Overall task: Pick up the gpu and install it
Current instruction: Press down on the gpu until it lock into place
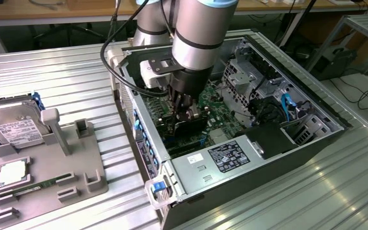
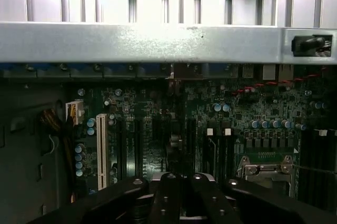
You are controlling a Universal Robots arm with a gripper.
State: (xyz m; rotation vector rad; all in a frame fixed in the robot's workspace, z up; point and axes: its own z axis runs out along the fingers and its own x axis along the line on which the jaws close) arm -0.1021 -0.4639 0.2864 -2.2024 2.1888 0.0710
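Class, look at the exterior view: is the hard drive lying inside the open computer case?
No. The hard drive lies in a grey holder on the metal table, toward the exterior view's left of the computer case.

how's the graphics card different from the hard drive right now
The graphics card is dark; the hard drive is silver with a white label. The graphics card stands on edge, while the hard drive lies label-up. The graphics card is inside the computer case, held by the gripper; the hard drive rests outside it in the gray holder, untouched. Both are flat, rectangular parts.
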